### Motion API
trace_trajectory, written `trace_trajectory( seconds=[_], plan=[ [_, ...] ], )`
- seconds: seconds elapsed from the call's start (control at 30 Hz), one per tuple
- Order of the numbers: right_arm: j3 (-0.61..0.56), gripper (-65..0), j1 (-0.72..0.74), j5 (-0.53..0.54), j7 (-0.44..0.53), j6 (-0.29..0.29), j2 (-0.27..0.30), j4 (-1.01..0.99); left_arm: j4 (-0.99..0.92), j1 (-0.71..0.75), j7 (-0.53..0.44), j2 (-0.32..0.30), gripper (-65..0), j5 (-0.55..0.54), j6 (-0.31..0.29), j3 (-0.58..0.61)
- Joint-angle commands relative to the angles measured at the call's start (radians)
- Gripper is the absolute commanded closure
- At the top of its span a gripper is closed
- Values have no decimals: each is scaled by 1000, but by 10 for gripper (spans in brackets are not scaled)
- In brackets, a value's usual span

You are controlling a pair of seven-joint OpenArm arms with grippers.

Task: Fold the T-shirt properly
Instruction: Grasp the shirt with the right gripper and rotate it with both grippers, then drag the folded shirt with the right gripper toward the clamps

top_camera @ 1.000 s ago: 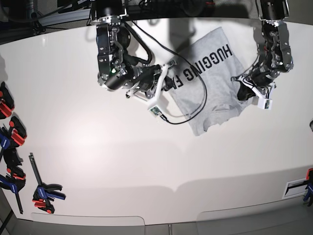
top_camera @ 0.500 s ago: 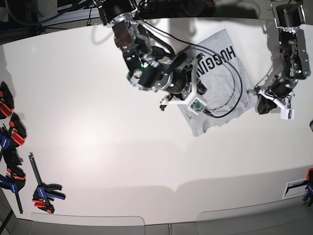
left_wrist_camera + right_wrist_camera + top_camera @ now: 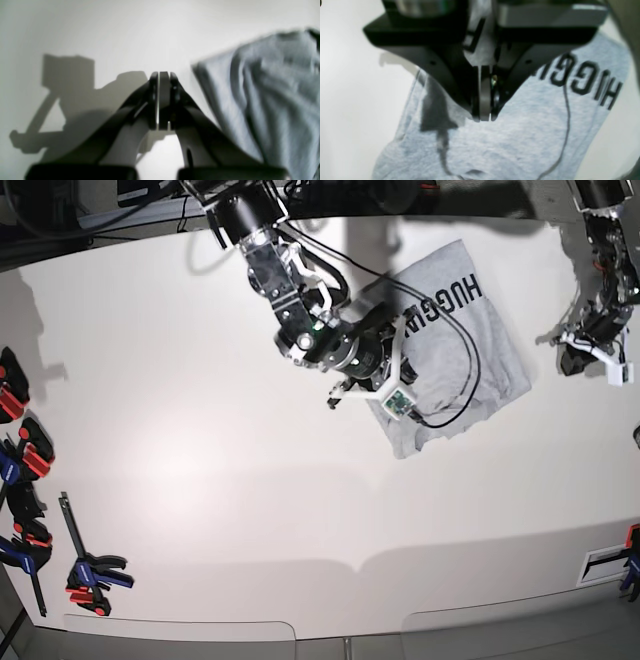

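Observation:
The light grey T-shirt lies at the back right of the white table, lettering up, reading "HUGGIN". In the right wrist view the T-shirt fills the lower frame. My right gripper hangs over its left part. Its jaws are shut with the tips well above the cloth, and I see no cloth between them. My left gripper is shut and empty over bare table, right of the shirt's edge. In the left wrist view the gripper has the T-shirt to its right.
A black cable from the right arm loops over the shirt. Several red, blue and black clamps lie along the table's left edge, with another clamp near the front left. The white table extends forward and left.
My left gripper has moved right, off the shirt's right edge. My right gripper has moved from the shirt's left edge onto the shirt. The shirt's right side now reaches farther right.

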Motion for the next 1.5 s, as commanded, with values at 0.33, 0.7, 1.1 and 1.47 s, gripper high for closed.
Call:
trace_trajectory(
  seconds=[0.33,0.7,1.1,1.47],
  plan=[
    [24,0,130,-150,-45,-169,-10,-259,19,128,-31,27,0,-28,-13,-20],
    [296,0,113,-165,-92,-148,40,-254,21,175,-19,108,0,-191,-202,-195],
    [430,0,-17,-7,-92,-111,240,-146,222,222,0,105,0,-211,-253,-307],
    [659,0,-183,54,-132,-38,272,135,446,327,0,106,0,-211,-253,-307]
  ],
)
